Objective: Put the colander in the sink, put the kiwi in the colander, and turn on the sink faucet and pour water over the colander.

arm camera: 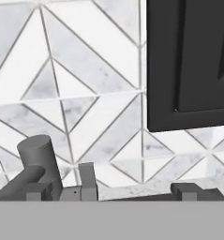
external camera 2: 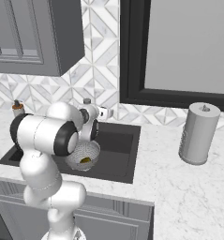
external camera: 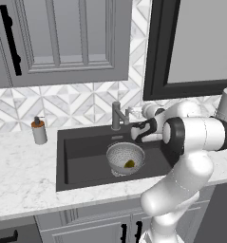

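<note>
One kiwi [external camera: 129,164] lies in colander [external camera: 126,157], colander in sink [external camera: 81,156] toward basin's right half, below and nearer than jaws. Kiwi long axis unclear. Gripper [arm camera: 139,193] at counter's back edge, just right of sink faucet [external camera: 117,115]; jaws spread wide, empty, touching nothing. Faucet post upright.
</note>
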Tool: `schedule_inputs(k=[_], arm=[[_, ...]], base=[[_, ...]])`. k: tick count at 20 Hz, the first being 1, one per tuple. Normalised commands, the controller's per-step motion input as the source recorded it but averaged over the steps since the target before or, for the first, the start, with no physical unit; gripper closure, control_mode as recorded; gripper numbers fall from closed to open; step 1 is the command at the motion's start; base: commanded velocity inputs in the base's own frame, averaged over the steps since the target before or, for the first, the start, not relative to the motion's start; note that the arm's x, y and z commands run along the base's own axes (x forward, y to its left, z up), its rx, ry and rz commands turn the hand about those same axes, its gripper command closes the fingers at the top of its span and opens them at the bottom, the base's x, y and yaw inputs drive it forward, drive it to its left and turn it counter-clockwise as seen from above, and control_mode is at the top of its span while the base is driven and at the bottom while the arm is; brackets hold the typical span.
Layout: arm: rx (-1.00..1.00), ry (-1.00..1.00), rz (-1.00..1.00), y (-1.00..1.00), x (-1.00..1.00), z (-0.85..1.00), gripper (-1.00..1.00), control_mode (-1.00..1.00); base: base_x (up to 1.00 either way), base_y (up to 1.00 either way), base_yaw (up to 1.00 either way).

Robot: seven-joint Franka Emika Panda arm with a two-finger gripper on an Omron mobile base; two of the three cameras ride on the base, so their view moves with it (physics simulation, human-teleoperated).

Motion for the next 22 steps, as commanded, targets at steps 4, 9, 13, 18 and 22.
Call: schedule_inputs(k=[4,9,13,18,22], arm=[[0.00,0.00,0.00,0.00,0.35,-0.14,-1.00,-1.00],[0.01,0.00,0.00,0.00,0.24,-0.24,-1.00,-1.00],[0.00,0.00,0.00,0.00,0.22,-0.25,-1.00,-1.00],[0.00,0.00,0.00,0.00,0.15,-0.30,-1.00,-1.00],[0.00,0.00,0.00,0.00,0.17,-0.22,-1.00,-1.00]], base=[[0.00,0.00,0.00],[0.00,0.00,0.00],[0.00,0.00,0.00],[0.00,0.00,0.00],[0.00,0.00,0.00]])
